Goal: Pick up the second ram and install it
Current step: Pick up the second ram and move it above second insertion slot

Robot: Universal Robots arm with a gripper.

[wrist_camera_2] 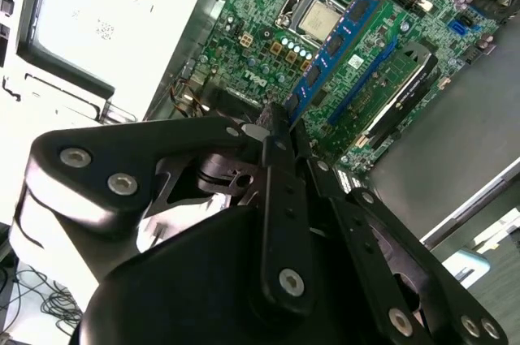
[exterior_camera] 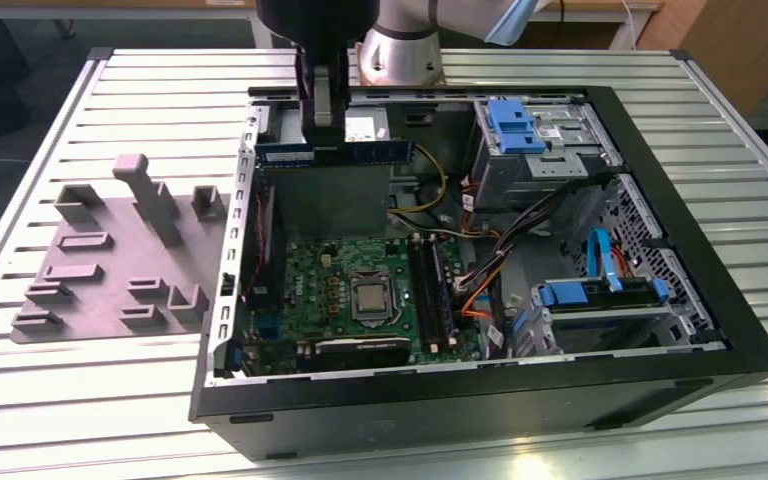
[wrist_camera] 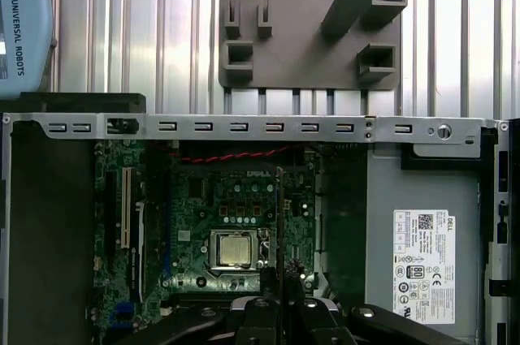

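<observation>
The second ram (exterior_camera: 344,153), a long blue-green stick with black chips, hangs level above the back left of the open computer case (exterior_camera: 491,400). My gripper (exterior_camera: 320,135) is shut on it from above, near the stick's middle. In the second wrist view the ram (wrist_camera_2: 337,32) runs out from my gripper (wrist_camera_2: 280,122) over the green motherboard (wrist_camera_2: 252,45). It appears edge-on as a thin dark line (wrist_camera: 280,215) in the first wrist view, above my gripper (wrist_camera: 282,280) and next to the processor (wrist_camera: 234,249). The long black memory slots (exterior_camera: 434,290) lie lower on the motherboard (exterior_camera: 344,290), well apart from the stick.
A grey fixture plate (exterior_camera: 104,260) with upright posts lies on the slatted table at the exterior view's left of the case. Blue drive cages (exterior_camera: 518,125) and orange and yellow cables (exterior_camera: 478,290) crowd the case's other side. The power supply (wrist_camera: 422,239) sits beside the motherboard.
</observation>
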